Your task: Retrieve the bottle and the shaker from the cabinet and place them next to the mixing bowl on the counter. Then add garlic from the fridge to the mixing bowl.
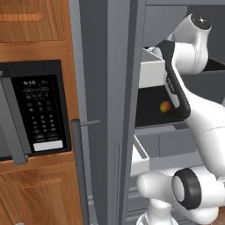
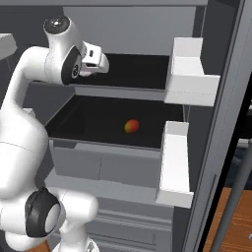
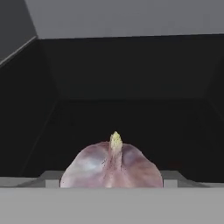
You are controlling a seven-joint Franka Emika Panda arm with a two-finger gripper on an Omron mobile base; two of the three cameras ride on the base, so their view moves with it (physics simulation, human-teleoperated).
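Observation:
A garlic bulb [image 3: 111, 168], pinkish white with a pale yellow stem tip, sits large at the bottom middle of the hand view. My gripper [image 3: 111, 178] is around it. One grey fingertip [image 3: 49, 178] stands against its left side and the other against its right, so the gripper looks shut on the bulb. Behind the garlic lie the dark floor and back wall of a fridge shelf. In the right base view the white hand [image 2: 96, 58] reaches into the upper shelf [image 2: 133, 69] from the left.
A round orange-red fruit [image 2: 131, 126] [image 1: 165, 107] lies on the lower shelf. White door bins [image 2: 192, 74] [image 2: 174, 162] hang on the open fridge door to the right. A black microwave [image 1: 35, 114] sits in wooden cabinetry to the left.

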